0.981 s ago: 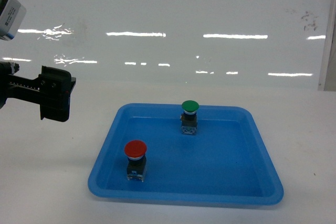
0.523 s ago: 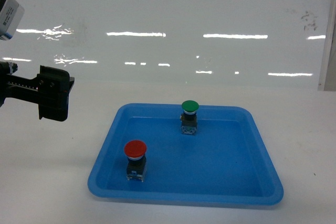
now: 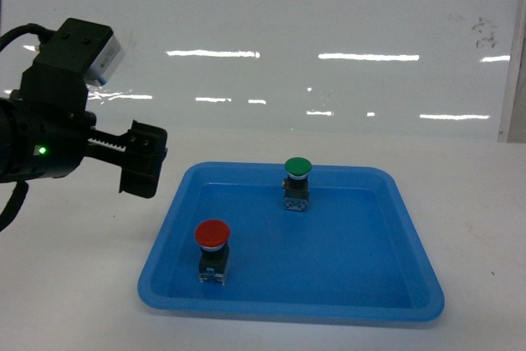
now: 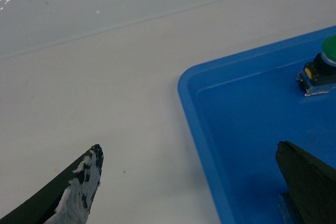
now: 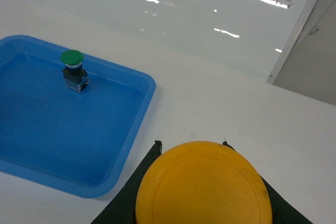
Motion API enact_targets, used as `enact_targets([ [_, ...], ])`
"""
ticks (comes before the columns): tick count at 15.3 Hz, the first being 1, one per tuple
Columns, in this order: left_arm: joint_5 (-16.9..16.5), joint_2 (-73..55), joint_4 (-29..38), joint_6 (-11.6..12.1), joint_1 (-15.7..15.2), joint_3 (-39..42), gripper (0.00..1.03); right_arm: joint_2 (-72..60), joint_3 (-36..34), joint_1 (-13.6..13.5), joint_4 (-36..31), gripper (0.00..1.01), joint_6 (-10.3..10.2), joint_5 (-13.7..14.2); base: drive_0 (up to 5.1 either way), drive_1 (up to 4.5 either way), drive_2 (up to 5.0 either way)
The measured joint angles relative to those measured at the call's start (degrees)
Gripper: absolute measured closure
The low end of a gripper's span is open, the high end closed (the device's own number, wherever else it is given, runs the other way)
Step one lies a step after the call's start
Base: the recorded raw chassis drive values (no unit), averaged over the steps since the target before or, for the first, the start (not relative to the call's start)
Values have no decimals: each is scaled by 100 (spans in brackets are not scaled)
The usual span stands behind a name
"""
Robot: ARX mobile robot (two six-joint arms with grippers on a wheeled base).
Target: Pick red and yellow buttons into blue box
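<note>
red button [image 3: 212,236] standing in shallow tray [image 3: 411,285], below and right of left gripper [image 3: 141,159], fingers spread, empty | yellow button [image 5: 203,186] sitting pinched in right gripper | risk: descending fingers clipping tray rim, toppling button

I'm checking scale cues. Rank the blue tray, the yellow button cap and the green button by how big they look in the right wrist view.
1. Blue tray, though cut off at the left edge.
2. Yellow button cap, held in the right gripper; it sits right under the camera, so it looks far larger than it is.
3. Green button, standing in the tray.
</note>
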State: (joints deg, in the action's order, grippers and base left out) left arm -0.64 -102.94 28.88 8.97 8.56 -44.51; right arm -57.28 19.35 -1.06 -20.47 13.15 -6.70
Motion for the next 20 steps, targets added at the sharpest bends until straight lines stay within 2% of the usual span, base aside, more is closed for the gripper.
enact_targets([
  [8,-68,-267,-240,2,85,-367,5,0,0,0,2,72,0,-2,0,0,0],
  [11,0,-595,-317,66,258,-479,5,0,0,0,0,72,0,-2,0,0,0],
  [13,2,-833,-273,76,597,-538,5,0,0,0,0,72,2,-2,0,0,0],
  [16,-15,-1073,-162,-44,964,-487,5,0,0,0,0,72,2,-2,0,0,0],
  [20,120,-1530,-98,-297,1274,-431,5,0,0,0,0,72,2,-2,0,0,0],
])
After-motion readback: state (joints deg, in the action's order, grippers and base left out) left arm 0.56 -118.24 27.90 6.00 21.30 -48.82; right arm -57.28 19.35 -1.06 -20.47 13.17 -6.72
